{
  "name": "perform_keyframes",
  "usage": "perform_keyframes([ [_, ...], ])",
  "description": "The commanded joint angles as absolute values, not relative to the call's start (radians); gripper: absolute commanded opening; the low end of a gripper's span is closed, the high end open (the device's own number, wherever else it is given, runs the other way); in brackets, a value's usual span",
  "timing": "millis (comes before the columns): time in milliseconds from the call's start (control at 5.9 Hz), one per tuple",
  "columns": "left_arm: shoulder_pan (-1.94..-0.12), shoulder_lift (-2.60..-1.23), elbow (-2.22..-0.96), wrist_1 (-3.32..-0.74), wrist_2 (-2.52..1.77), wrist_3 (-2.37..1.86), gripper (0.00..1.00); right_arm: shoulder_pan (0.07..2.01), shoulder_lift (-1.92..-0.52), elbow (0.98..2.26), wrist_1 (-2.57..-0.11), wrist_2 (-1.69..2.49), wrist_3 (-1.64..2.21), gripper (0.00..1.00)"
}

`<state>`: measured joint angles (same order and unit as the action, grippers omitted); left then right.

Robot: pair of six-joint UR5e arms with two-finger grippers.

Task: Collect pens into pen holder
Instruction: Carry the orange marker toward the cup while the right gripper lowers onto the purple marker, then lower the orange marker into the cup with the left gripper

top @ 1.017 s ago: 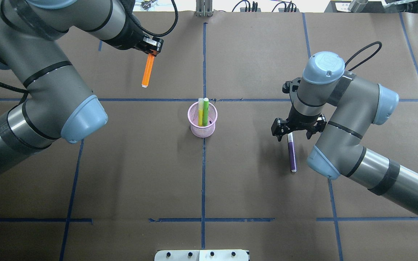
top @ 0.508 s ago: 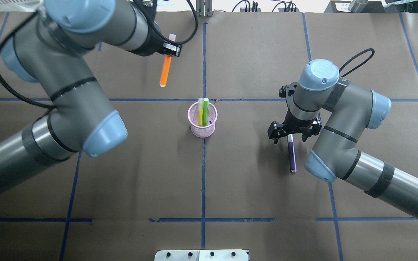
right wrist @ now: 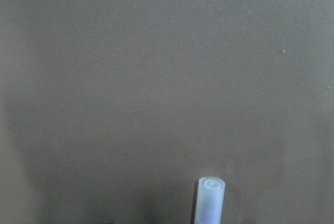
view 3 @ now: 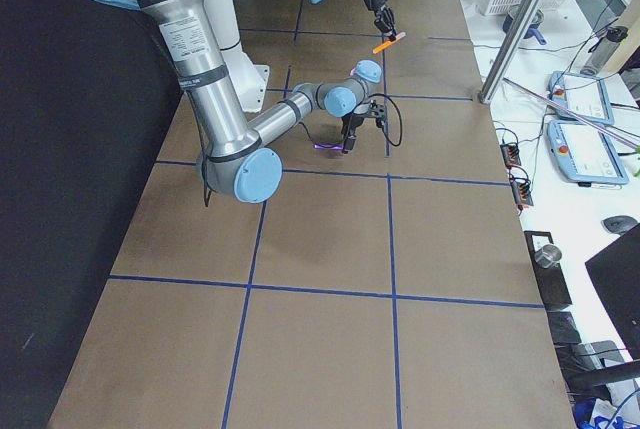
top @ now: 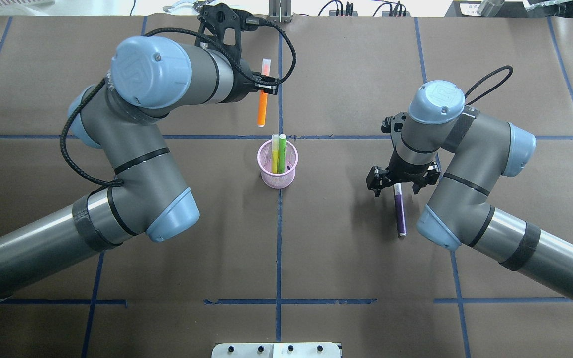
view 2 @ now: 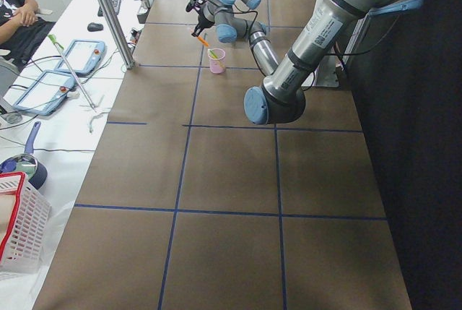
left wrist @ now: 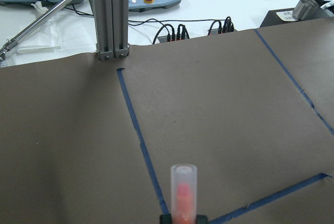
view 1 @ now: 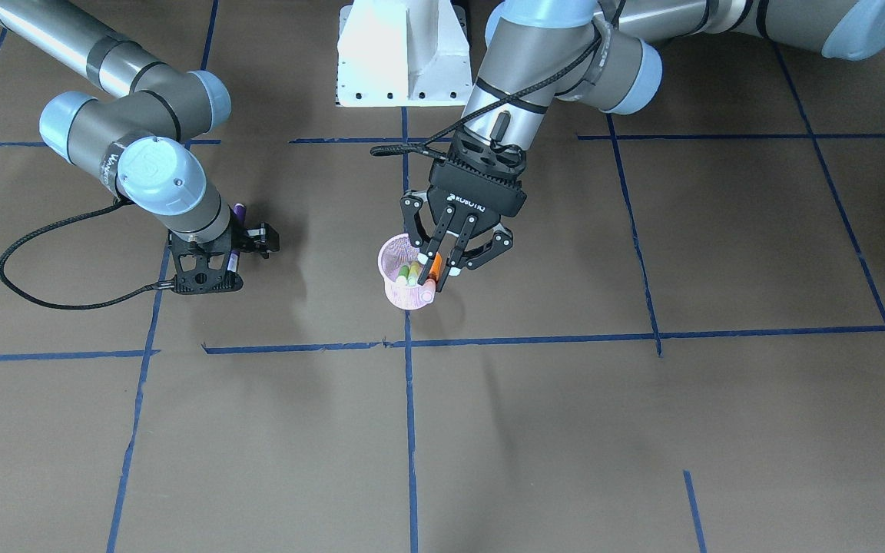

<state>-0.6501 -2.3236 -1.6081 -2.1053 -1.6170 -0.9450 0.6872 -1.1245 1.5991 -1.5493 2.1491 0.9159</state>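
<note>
Front: my left gripper [view 1: 437, 275] clamped on orange pen [view 1: 434, 265], hanging above pen holder [view 1: 390, 290] rim. Insert step; next I centre, lower, release. Overhead: right gripper [top: 399, 183] spread astride purple pen [top: 401, 214], lying well right of pen holder

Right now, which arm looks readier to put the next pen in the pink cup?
Left. The left claw grips the orange pen in the air close to the pink cup; the right claw sits open over the purple pen, lying on the table farther off.
</note>
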Motion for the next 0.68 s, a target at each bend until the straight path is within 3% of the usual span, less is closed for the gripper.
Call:
perform_keyframes([
  [0,-0.628,-2.303,-1.545,-2.227,-1.612,-0.962,0.00,0.687,-1.126,1.598,-1.549,2.149,0.916,1.00],
  [508,-0.562,-2.261,-1.545,-2.235,-1.614,-0.963,0.00,0.690,-1.123,1.597,-1.551,2.149,0.916,1.00],
])
